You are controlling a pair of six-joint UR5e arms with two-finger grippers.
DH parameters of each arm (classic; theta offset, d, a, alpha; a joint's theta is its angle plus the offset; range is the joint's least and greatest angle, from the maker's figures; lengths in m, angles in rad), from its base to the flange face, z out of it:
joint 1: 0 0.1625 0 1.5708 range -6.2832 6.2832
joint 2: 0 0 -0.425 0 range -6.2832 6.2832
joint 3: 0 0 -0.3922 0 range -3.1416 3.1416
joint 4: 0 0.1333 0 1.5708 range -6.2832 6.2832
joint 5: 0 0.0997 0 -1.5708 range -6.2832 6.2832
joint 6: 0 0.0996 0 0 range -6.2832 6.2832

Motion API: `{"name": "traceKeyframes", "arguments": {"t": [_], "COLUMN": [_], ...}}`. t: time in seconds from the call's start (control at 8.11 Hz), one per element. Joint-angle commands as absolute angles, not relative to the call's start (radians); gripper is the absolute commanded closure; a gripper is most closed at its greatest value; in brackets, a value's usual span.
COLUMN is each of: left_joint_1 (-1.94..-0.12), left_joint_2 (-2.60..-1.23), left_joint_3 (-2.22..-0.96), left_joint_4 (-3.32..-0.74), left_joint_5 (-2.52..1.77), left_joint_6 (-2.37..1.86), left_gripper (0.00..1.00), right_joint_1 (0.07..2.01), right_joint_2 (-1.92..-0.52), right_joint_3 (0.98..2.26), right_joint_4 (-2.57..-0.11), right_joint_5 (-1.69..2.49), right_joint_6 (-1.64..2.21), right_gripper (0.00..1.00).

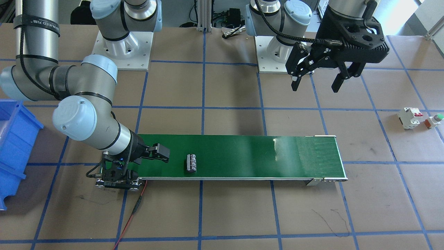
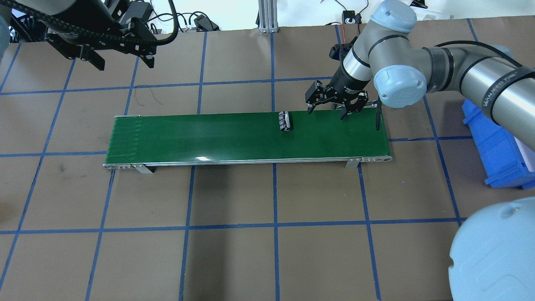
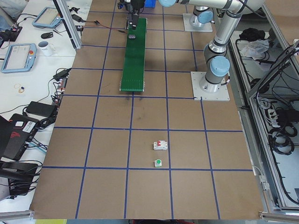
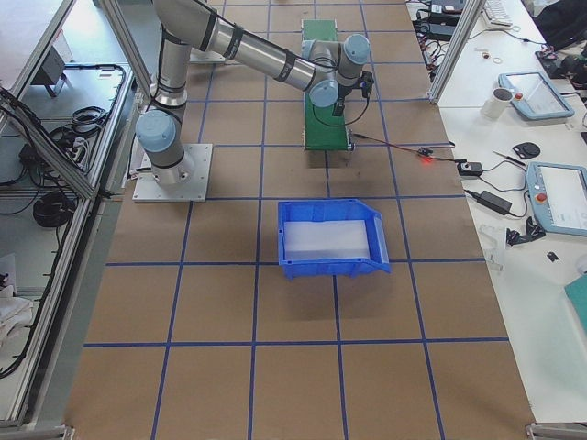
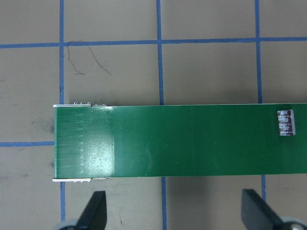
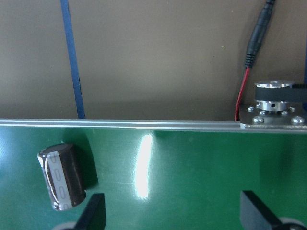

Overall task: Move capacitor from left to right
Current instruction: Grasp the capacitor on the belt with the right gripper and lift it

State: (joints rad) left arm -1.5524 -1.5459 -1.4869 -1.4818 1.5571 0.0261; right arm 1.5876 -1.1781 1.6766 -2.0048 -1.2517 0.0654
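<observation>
The capacitor (image 1: 191, 163), a stubby dark cylinder with pale markings, lies on its side on the green conveyor belt (image 1: 249, 156), toward the robot's right end. It also shows in the overhead view (image 2: 284, 121), the left wrist view (image 5: 286, 122) and the right wrist view (image 6: 62, 177). My right gripper (image 2: 328, 113) is open and empty, low over the belt just beside the capacitor and not touching it; in its wrist view (image 6: 175, 215) the capacitor lies just outside one fingertip (image 6: 93, 211). My left gripper (image 1: 316, 85) is open and empty, high above the table behind the belt's other end.
A blue bin (image 2: 497, 154) stands on the robot's right side of the table. A white circuit breaker (image 1: 410, 117) and a green-capped push-button (image 1: 435, 119) lie on the robot's left side. A red and black cable (image 1: 135, 208) and a motor pulley (image 6: 273, 96) sit at the belt's right end.
</observation>
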Motion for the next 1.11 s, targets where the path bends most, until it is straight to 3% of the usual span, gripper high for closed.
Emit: {"name": "traceKeyframes", "arguments": {"t": [0.0,0.62,0.74,0.86,0.99], "left_joint_1": [-1.552,-1.552,-1.552,-1.552,-1.554], "left_joint_2": [-1.543,-1.542,-1.542,-1.542,-1.542], "left_joint_3": [-1.488,-1.489,-1.489,-1.489,-1.491], "left_joint_4": [-1.482,-1.482,-1.482,-1.482,-1.482], "left_joint_5": [1.557,1.557,1.555,1.557,1.557], "left_joint_6": [0.026,0.028,0.028,0.026,0.028], "left_gripper": [0.00,0.00,0.00,0.00,0.00], "right_joint_1": [1.588,1.588,1.588,1.588,1.588], "right_joint_2": [-1.178,-1.177,-1.174,-1.164,-1.163], "right_joint_3": [1.677,1.677,1.677,1.677,1.677], "right_joint_4": [-2.005,-1.996,-1.996,-1.996,-1.996], "right_joint_5": [-1.252,-1.262,-1.270,-1.279,-1.317], "right_joint_6": [0.063,0.061,0.051,0.045,0.026], "right_gripper": [0.00,0.00,0.21,0.23,0.48]}}
